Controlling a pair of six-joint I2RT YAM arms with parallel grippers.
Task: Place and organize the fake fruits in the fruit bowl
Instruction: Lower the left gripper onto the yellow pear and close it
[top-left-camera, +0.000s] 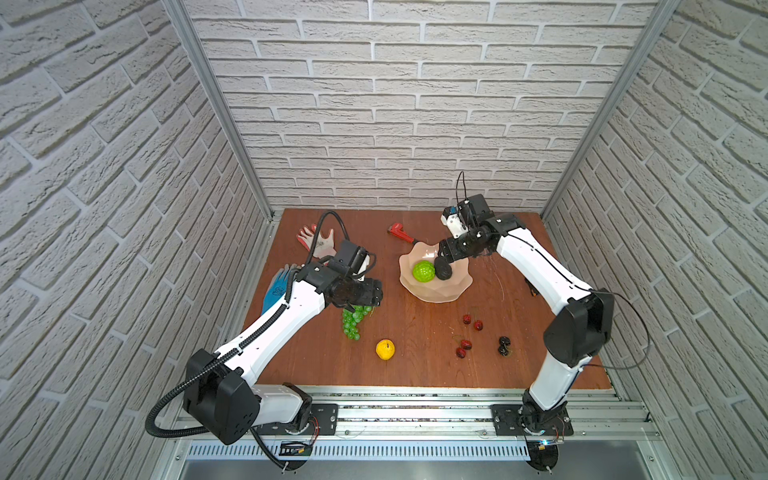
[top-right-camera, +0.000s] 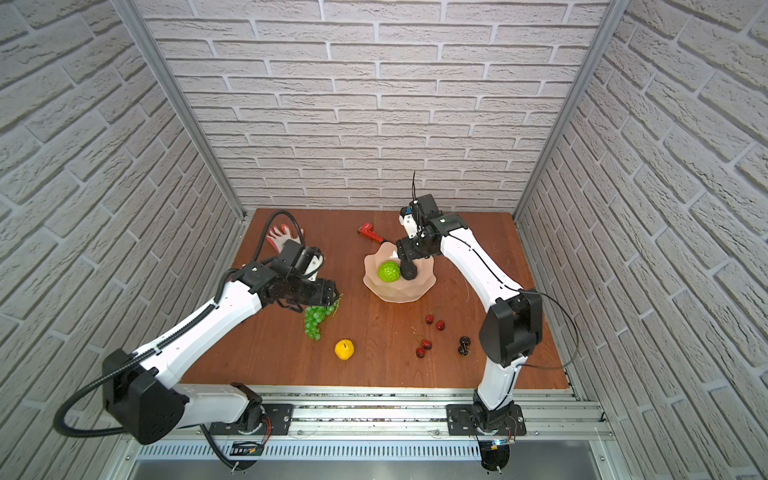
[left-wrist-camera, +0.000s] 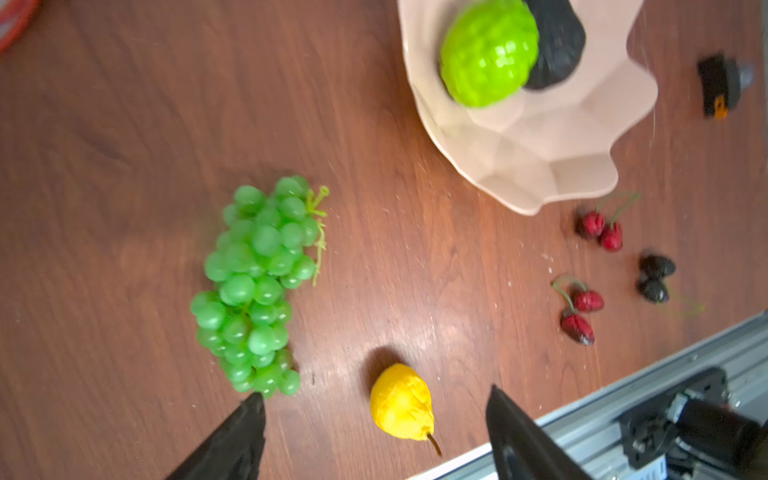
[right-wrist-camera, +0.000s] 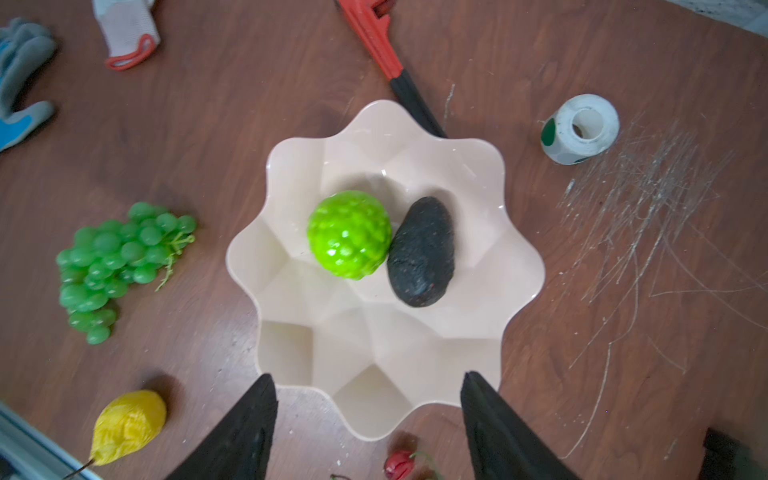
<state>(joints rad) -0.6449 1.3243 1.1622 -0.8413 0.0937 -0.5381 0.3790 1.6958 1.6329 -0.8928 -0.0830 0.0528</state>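
Between brick walls (top-left-camera: 374, 104) lies a tabletop (right-wrist-camera: 623, 249) — scratched.

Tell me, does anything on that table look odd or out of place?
Yes. A red wrench lies with its handle tip at the rim of the fruit bowl; a tape roll, a white glove and a blue glove are there too, none of them fruit. The table beside the bowl is scratched pale.
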